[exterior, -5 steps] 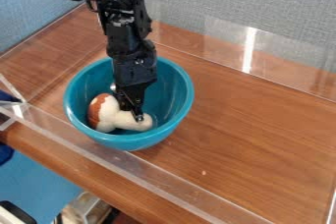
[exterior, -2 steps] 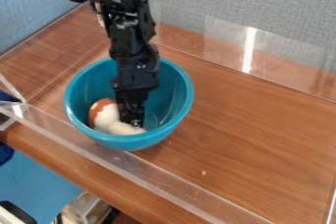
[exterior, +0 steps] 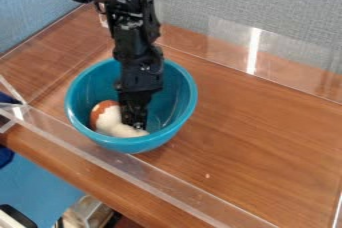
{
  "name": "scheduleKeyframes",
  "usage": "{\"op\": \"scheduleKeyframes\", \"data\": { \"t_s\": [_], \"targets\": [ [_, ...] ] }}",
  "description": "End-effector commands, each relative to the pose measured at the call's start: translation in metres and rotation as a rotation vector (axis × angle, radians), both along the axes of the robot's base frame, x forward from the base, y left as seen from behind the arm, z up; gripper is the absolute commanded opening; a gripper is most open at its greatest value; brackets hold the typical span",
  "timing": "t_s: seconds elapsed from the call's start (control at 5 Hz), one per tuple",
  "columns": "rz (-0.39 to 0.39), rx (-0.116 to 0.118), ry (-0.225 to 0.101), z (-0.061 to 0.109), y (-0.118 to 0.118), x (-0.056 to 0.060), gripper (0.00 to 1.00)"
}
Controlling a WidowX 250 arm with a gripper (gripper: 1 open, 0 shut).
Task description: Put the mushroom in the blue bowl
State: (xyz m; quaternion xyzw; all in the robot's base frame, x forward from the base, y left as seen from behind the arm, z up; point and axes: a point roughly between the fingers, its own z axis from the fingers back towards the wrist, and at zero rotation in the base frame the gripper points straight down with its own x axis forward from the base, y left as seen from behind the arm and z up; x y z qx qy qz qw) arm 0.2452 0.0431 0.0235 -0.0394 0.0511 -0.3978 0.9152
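Setting: wooden tabletop point(exterior: 254, 112) with clear acrylic side walls, grey-blue backdrop behind.
Blue bowl point(exterior: 181, 92): upright on the tabletop, left of centre.
Mushroom point(exterior: 107, 117): on the bowl floor, lying on its side, reddish cap to the left, cream stem running right toward the pincer.
Pincer point(exterior: 135, 122): pointed straight down inside the bowl, jaws seemingly parted; no grip on the mushroom evident.
Key relation: mushroom just left of and against the pincer tips; straight lift judged clear.

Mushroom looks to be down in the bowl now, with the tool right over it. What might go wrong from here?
1. The tool sits low inside the blue bowl, right against the mushroom; lifting could drag the mushroom along if it catches on a finger.
2. The arm stands close to the bowl's far rim, so a slanted retreat might tip or shove the bowl.
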Motion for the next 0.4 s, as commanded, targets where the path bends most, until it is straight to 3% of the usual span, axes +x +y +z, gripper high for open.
{"op": "scheduleKeyframes", "data": {
  "t_s": [0.0, 0.2],
  "targets": [
    [-0.049, -0.019, 0.028, -0.006, -0.020, -0.002, 1.00],
    [-0.100, -0.023, 0.029, 0.008, -0.017, 0.002, 1.00]
  ]
}}
